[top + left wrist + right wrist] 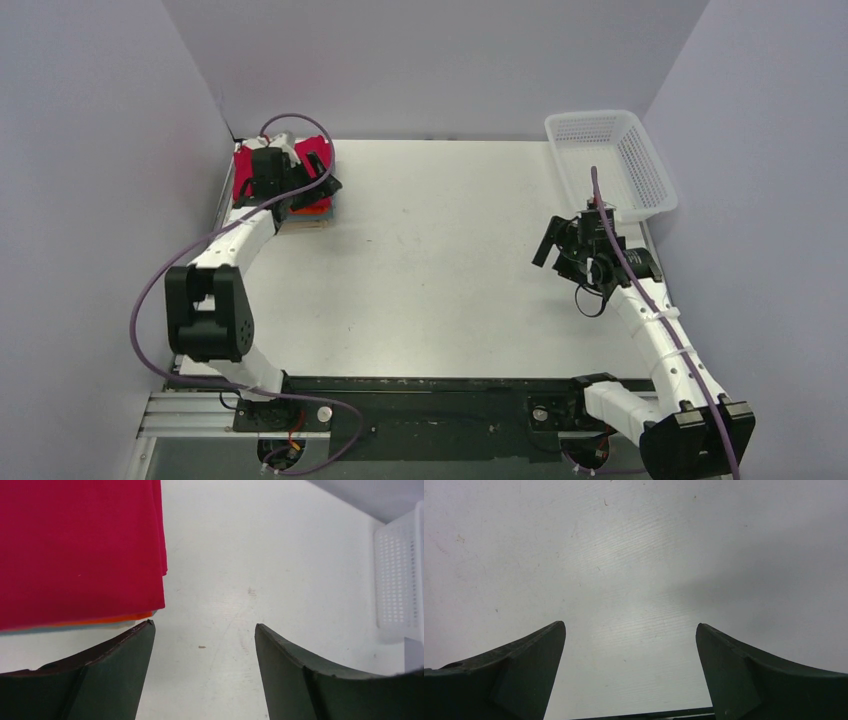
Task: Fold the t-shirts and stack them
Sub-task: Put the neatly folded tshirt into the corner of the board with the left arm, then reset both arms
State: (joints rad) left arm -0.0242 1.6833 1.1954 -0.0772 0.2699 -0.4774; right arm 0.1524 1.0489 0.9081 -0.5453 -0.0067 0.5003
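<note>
A folded crimson-red t-shirt (316, 157) tops a stack at the table's far left corner. In the left wrist view the red shirt (80, 550) lies over an orange one (107, 620) and a grey-blue one (60, 628), only edges showing. A beige layer (308, 222) shows at the stack's bottom. My left gripper (318, 192) hovers over the stack's right edge; its jaws (204, 630) are open and empty over bare table beside the stack. My right gripper (553, 245) is open and empty (630, 630) above bare table at the right.
A white plastic mesh basket (612, 160) stands at the far right corner, its wall showing in the left wrist view (395, 580). Grey walls close the back and sides. A black rail (420, 395) runs along the near edge.
</note>
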